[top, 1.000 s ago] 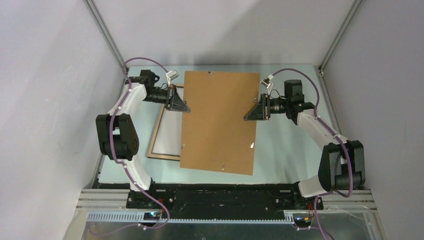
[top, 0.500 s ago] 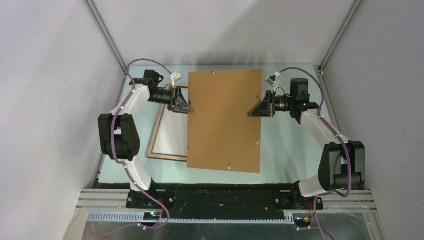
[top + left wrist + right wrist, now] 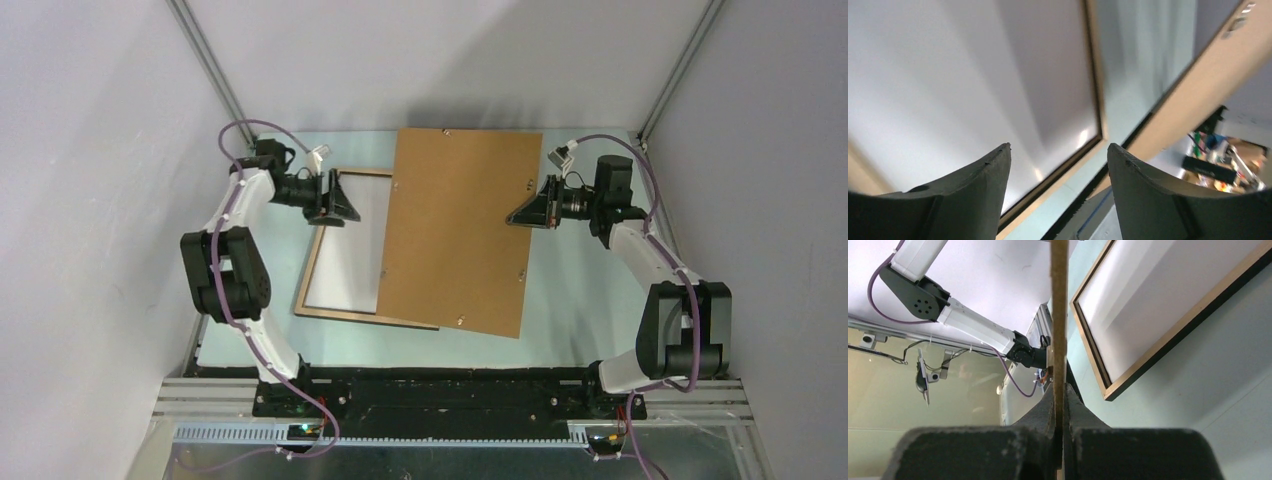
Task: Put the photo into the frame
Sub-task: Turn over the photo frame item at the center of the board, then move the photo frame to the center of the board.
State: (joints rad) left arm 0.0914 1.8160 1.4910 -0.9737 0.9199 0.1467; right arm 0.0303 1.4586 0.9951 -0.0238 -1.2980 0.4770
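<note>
The frame (image 3: pixel 311 250) lies flat with its wood side up, left of the board (image 3: pixel 460 230). Its long axis runs near to far, roughly along the board's own, and leans a little toward the board at the far end. Its right side and far right corner are hidden beneath the board. A white surface (image 3: pixel 348 255) fills the opening; I cannot tell whether that is the photo's back or the pane. The board's left edge overlaps the frame, and I cannot tell whether they touch. The right gripper (image 3: pixel 513 216) is clamped tight on the board's right edge. The left gripper (image 3: pixel 349 214), left of the board and clear of it, hangs over the white surface with jaws wide apart, holding nothing.
</note>
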